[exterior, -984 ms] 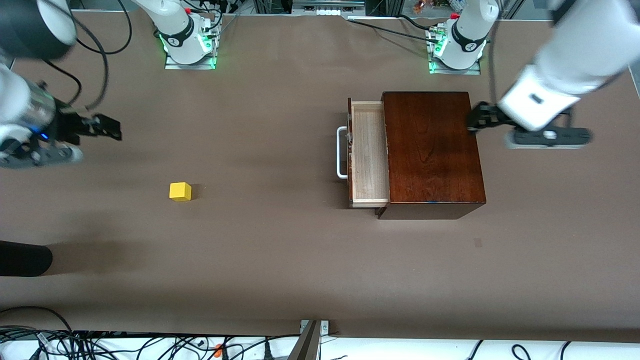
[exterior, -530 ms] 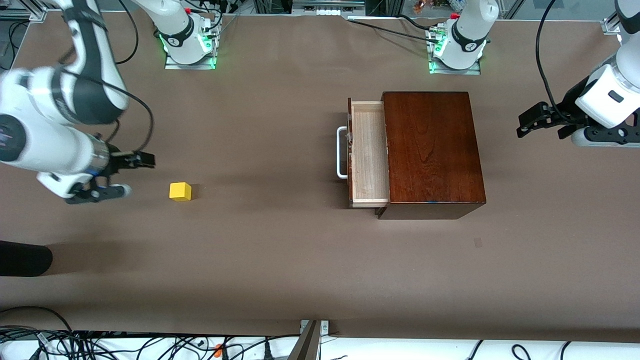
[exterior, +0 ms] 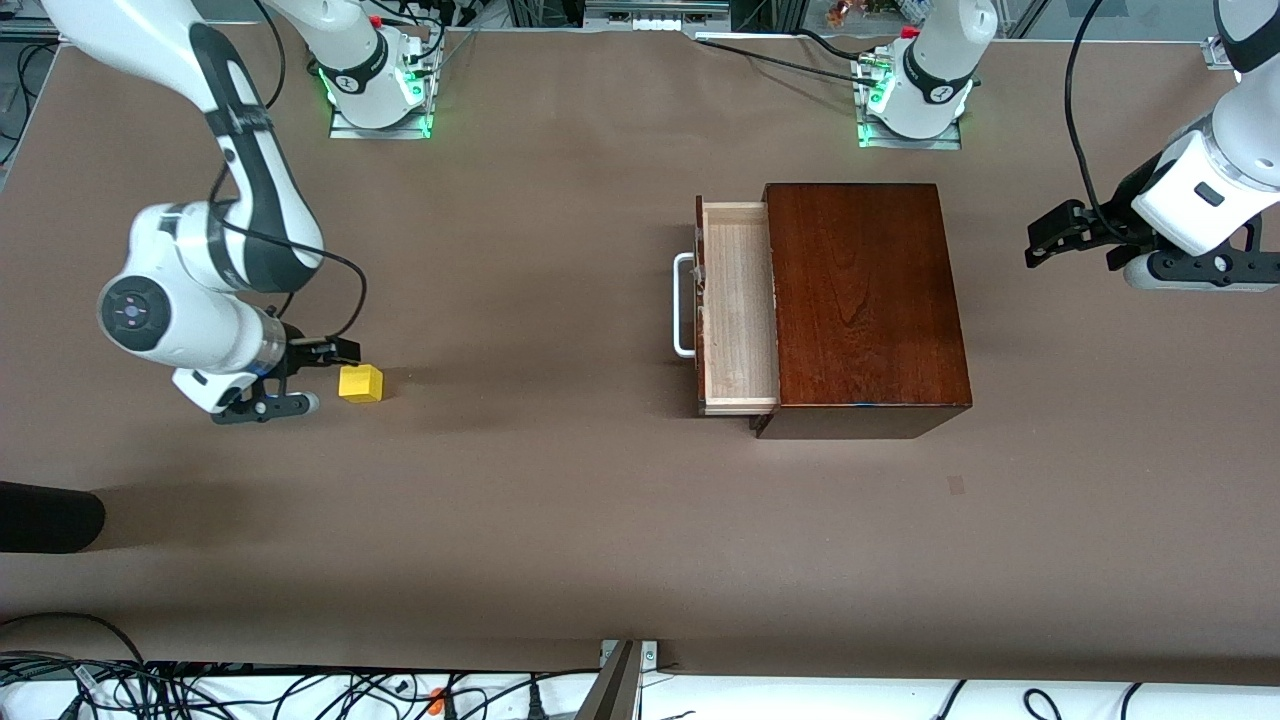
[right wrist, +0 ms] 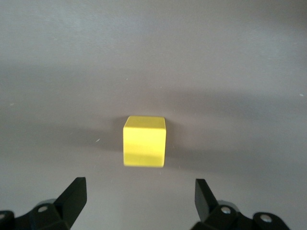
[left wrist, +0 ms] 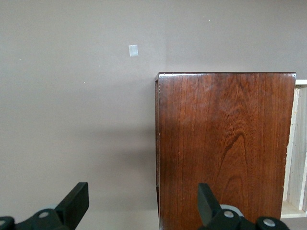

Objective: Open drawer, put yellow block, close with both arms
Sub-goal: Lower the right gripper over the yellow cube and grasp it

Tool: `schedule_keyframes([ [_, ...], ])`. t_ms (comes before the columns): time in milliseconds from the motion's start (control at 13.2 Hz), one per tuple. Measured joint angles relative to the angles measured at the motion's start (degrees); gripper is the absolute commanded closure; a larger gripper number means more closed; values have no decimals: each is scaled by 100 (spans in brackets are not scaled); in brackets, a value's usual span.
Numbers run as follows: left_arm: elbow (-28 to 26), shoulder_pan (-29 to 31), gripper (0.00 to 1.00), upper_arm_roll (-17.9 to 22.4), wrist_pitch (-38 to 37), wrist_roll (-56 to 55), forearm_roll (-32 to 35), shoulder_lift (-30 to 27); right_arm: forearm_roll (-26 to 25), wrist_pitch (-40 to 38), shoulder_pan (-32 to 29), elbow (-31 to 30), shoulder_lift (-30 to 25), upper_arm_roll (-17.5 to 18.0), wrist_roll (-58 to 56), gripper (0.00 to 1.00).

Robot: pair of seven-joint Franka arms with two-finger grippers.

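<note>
The right pincer [exterior: 318, 377] is held wide open, empty, well above the block [exterior: 360, 383]. The left pincer [exterior: 1050, 238], also spread and empty, is held over the counter [exterior: 560, 500] near the box [exterior: 860, 300], whose drawer [exterior: 738, 305] is pulled out.

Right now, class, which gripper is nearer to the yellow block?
Right. The right gripper is open well above the yellow block, toward the right arm's end. The left gripper is open, past the wooden box.

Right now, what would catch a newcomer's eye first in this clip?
The dark wooden box toward the left arm's end, its drawer pulled open and bare inside. Then the yellow block on the table toward the right arm's end, with the open right gripper well above it. The left gripper waits open past the box.
</note>
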Motion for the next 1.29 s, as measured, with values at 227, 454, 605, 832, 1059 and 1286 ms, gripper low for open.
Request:
schedule_keyframes([
  [227, 3, -2, 0, -8, -37, 44, 0, -20, 26, 638, 0, -289, 206, -1, 6, 0],
  [454, 49, -18, 0, -15, -37, 50, 0, -26, 34, 1028, 0, -525, 264, -1, 14, 0],
  [605, 58, -18, 0, -15, -44, 53, 0, -30, 35, 1252, -1, -654, 311, -1, 18, 2],
  [832, 60, -18, 0, -15, -89, 55, 0, -30, 188, 1348, 0, -696, 419, -1, 31, 7],
  [1059, 61, -18, 0, -14, -107, 57, 0, -32, 371, 1411, 0, -698, 498, -1, 31, 25],
  [1286, 62, -18, 0, -15, -113, 58, 0, -32, 372, 1439, 0, -696, 511, -1, 28, 46],
])
